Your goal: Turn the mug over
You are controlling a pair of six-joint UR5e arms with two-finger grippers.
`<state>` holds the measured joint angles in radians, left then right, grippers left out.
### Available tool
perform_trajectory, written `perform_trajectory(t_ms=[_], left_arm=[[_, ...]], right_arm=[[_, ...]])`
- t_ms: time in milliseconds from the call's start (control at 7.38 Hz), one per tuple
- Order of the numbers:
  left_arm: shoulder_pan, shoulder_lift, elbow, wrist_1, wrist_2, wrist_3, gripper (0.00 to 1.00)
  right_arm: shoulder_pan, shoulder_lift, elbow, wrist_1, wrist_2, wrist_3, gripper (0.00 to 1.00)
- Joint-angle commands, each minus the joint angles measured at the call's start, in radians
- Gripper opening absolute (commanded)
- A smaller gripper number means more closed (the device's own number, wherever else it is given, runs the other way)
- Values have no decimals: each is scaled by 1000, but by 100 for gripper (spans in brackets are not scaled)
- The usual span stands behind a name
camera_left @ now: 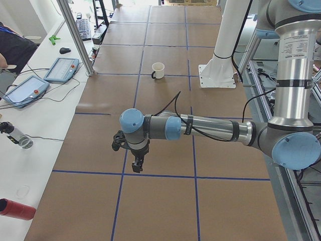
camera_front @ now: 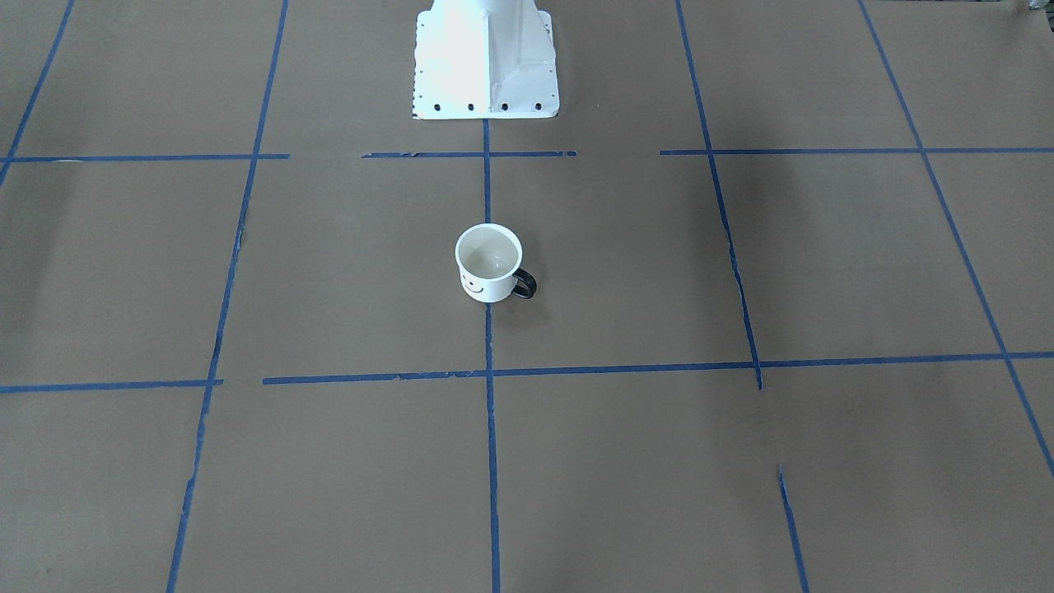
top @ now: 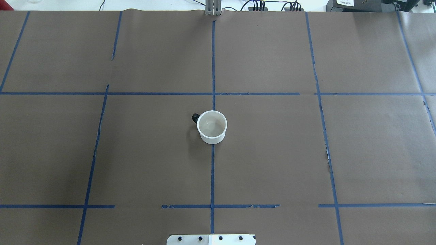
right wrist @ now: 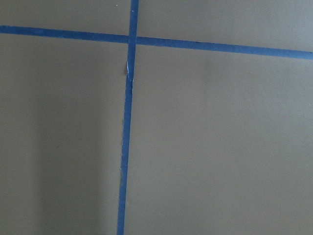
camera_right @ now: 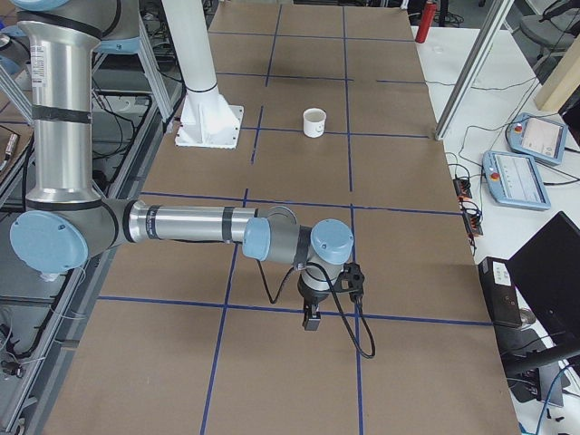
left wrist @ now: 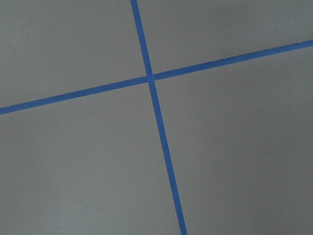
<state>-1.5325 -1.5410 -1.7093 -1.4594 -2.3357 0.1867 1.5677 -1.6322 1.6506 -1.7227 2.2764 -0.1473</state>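
The white mug stands upright, mouth up, in the middle of the brown table on a blue tape line. Its black handle and smiley face show in the front-facing view. It also shows in the overhead view, the exterior left view and the exterior right view. My left gripper hangs over the table far from the mug, at the table's left end. My right gripper hangs far from it at the right end. I cannot tell whether either is open or shut.
The robot's white base stands behind the mug. Blue tape lines grid the brown paper. Tablets and a red can lie on the side bench. Both wrist views show only paper and tape.
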Motion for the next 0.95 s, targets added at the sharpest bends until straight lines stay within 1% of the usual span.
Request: perform_trajectory(t_ms=[0,812], left_arm=[[-9,-2,5,-1,7,-1,100],[-26,-2,4,1,7,-1,100]], right_arm=[[0,0,0,0,0,0,100],[0,0,0,0,0,0,100]])
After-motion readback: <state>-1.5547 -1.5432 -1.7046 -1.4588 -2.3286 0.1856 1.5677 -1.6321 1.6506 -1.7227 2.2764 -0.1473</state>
